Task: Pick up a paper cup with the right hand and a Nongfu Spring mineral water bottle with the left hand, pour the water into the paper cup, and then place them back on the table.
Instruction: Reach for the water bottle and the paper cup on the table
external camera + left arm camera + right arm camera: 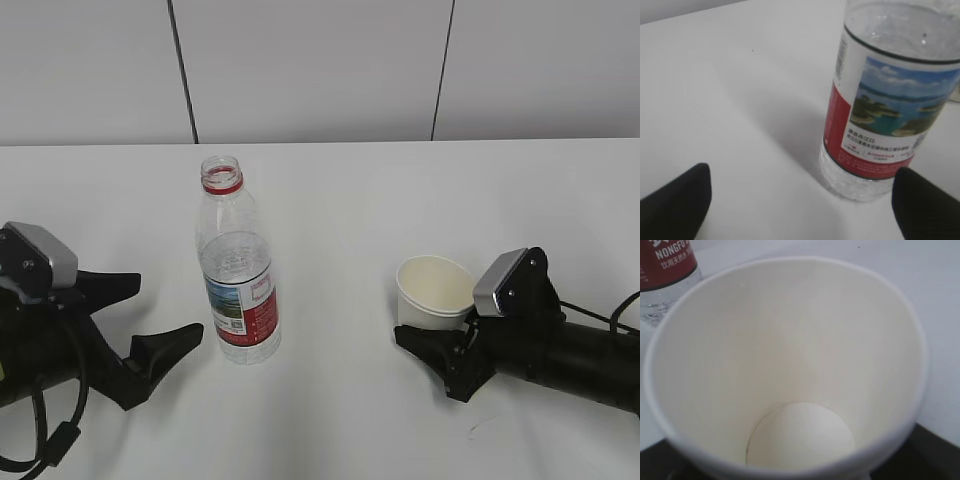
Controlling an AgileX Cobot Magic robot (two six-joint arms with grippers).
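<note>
The Nongfu Spring bottle [238, 270] stands upright and uncapped on the white table [350, 190], and its red-and-white label shows in the left wrist view [880, 115]. How much water it holds is hard to tell. My left gripper [170, 308] is open just left of the bottle, not touching it. In its wrist view [800, 210] the bottle stands ahead, by the right fingertip [925, 200]. My right gripper [425, 325] is shut on the paper cup [435, 288], low on its body. The cup [790, 365] fills the right wrist view and is empty and dry inside.
A grey panelled wall [320, 70] runs behind the table's far edge. A small dark scuff [482, 424] marks the tabletop in front of the right arm. The bottle's base [665, 285] shows at the top left of the right wrist view.
</note>
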